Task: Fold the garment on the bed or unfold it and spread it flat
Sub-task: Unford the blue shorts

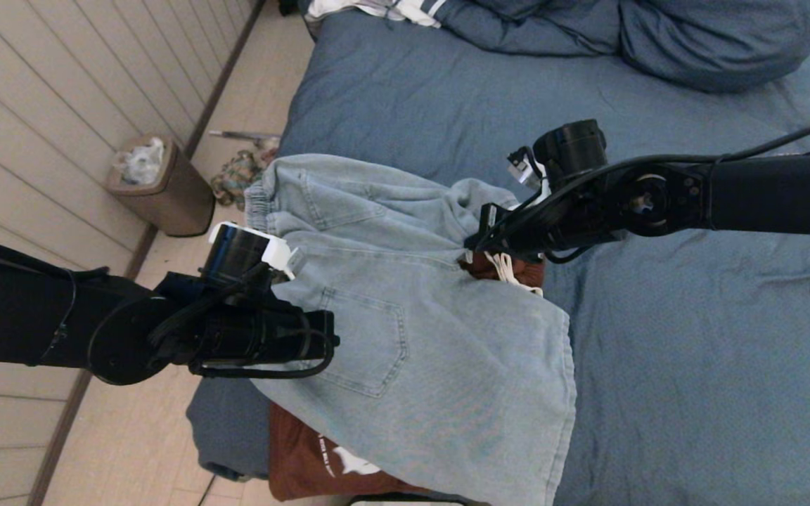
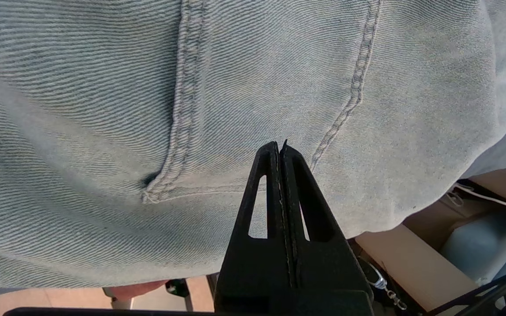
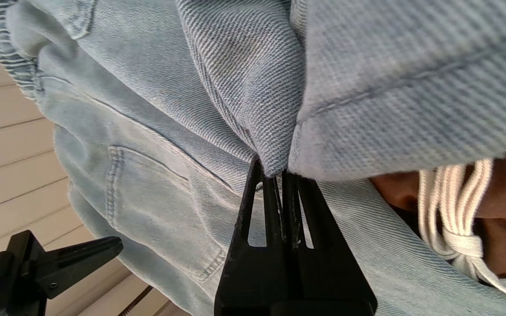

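Note:
The garment, a pair of light-blue denim shorts [image 1: 405,309], lies rumpled near the left edge of the bed [image 1: 693,337], with its back pocket up. My right gripper [image 3: 278,173] reaches in from the right and is shut on a fold of the denim [image 3: 244,87] at the shorts' right edge [image 1: 472,242]. In the left wrist view my left gripper [image 2: 280,147] hovers close over the pocket seam [image 2: 178,131], shut, with nothing between its fingers. The left arm [image 1: 236,330] covers the shorts' left side in the head view.
A brown garment [image 1: 306,457] with a white drawstring [image 3: 450,210] lies under the shorts. Blue bedding [image 1: 693,35] is heaped at the head of the bed. On the floor to the left stand a brown waste bin [image 1: 159,186] and a small bundle [image 1: 236,176], beside the panelled wall.

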You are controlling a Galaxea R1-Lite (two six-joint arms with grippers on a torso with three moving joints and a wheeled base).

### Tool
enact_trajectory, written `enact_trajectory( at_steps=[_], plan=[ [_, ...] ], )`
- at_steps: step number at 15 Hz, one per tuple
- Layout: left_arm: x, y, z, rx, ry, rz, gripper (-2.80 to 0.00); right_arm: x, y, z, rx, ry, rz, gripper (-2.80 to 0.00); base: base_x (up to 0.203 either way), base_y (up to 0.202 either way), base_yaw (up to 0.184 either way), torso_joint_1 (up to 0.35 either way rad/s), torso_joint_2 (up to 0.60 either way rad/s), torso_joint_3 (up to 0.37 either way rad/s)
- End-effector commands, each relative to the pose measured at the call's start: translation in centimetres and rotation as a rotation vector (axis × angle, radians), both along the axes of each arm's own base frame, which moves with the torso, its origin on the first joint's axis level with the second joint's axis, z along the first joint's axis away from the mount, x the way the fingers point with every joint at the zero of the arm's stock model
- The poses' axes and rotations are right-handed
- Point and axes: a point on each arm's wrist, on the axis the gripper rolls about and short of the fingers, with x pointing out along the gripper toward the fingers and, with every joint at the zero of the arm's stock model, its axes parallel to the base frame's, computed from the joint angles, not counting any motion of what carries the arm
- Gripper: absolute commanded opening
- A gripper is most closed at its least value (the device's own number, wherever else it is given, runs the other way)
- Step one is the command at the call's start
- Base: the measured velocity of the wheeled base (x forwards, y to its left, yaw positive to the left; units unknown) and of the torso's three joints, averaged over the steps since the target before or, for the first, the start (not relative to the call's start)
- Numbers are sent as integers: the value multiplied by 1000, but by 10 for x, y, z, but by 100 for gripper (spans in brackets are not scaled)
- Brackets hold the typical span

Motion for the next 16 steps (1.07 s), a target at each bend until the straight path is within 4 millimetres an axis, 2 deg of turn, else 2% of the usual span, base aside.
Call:
enact_trajectory(
  at_steps=[1, 5, 8, 14, 15, 16],
  plan=[
    [-1, 0, 1, -4, -2, 0, -280, -3, -2, 4, 6, -7, -2, -280, 0, 0, 0, 0, 0, 0],
    [-1, 0, 1, -3, -3, 0, -280, -20, -11, 11, -7, 3, -7, -280, 0, 0, 0, 0, 0, 0],
    [-1, 1, 2, -4, -6, 1, -280, -29, -23, -3, -46, 68, -18, -280, 0, 0, 0, 0, 0, 0],
    [-2, 1, 3, -5, -7, 1, -280, -33, -22, -16, -134, 106, 14, -280, 0, 0, 0, 0, 0, 0],
    [-2, 1, 3, -5, -7, 0, -280, -32, -20, -16, -144, 98, 3, 0, 0, 0, 0, 0, 0, 0],
    [-2, 1, 3, -5, -7, 0, -280, -33, -20, -13, -150, 83, -4, 0, 0, 0, 0, 0, 0, 0]
  ],
)
